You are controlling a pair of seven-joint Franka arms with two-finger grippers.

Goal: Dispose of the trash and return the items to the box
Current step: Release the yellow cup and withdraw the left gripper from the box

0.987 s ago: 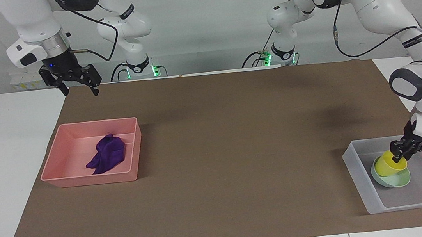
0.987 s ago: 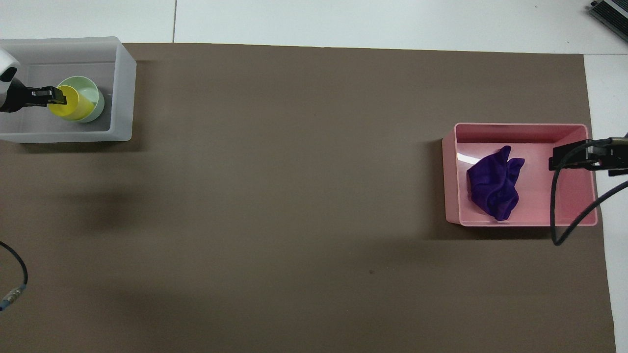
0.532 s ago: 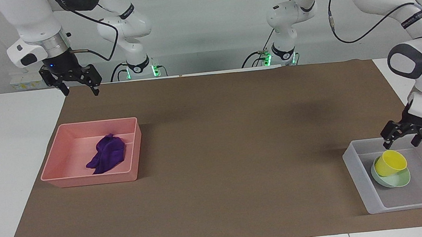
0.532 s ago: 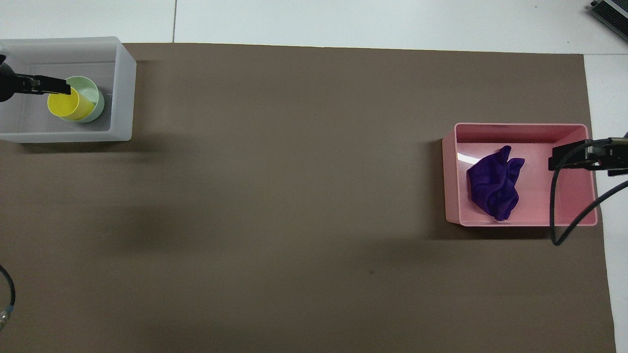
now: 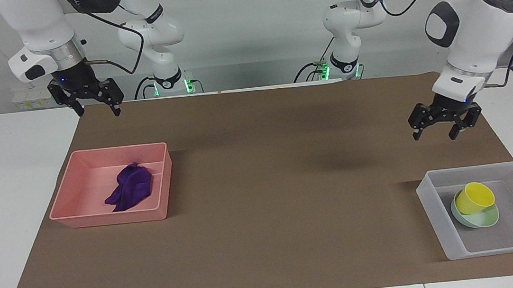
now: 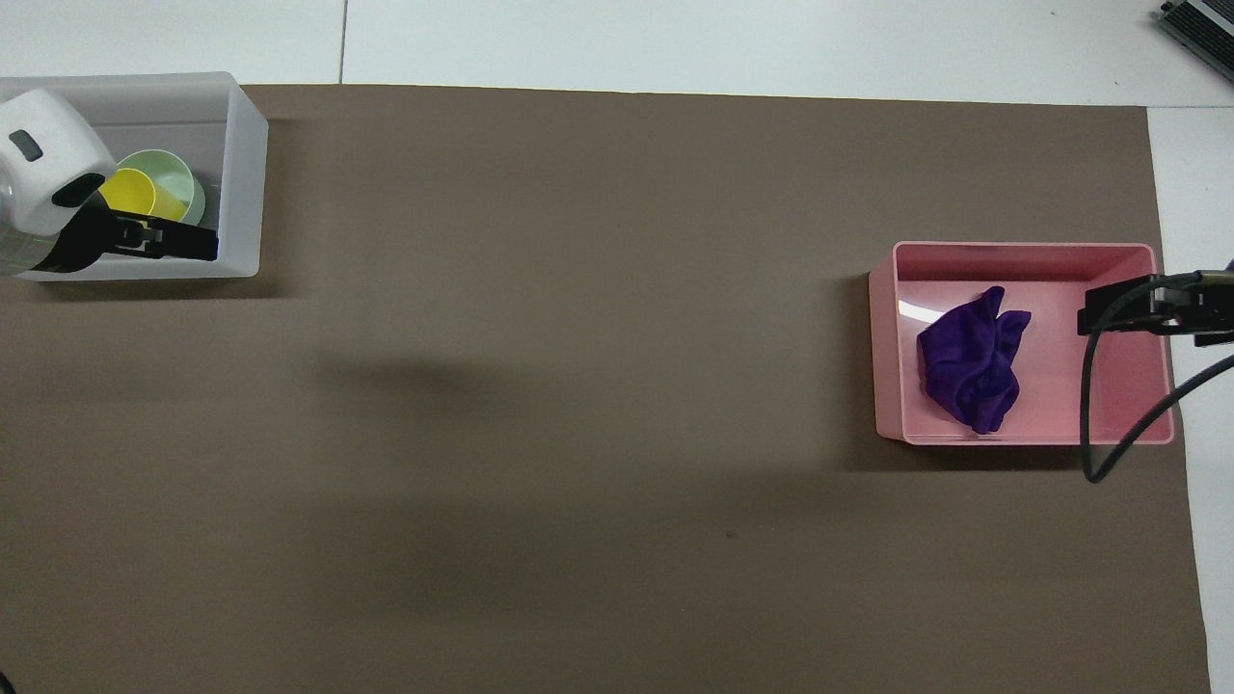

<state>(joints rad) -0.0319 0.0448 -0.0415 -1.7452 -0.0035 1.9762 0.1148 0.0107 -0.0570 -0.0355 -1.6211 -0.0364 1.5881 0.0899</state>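
The yellow cup (image 5: 474, 197) leans tilted inside the mint-green bowl (image 5: 484, 220), and both sit in the translucent box (image 5: 434, 201) at the left arm's end of the table. My left gripper (image 5: 441, 133) hangs open and empty in the air over the mat beside the box's robot-side wall. From overhead, the left gripper (image 6: 207, 249) overlaps the box (image 6: 241, 173) beside the cup (image 6: 130, 188) and bowl (image 6: 181, 178). The purple rag (image 5: 130, 186) lies crumpled in the pink tray (image 5: 112, 219). My right gripper (image 5: 97, 110) waits open, raised over that tray.
The pink tray (image 6: 1022, 253) with the rag (image 6: 969, 361) sits at the right arm's end, the right gripper (image 6: 1089, 310) and its cable (image 6: 1087, 414) overlapping it from above. A brown mat (image 5: 289, 183) covers the table between tray and box.
My left gripper let go of the yellow cup, opened, then rose out of the box and drew back toward the robots. The cup stayed leaning in the bowl. The right arm held still.
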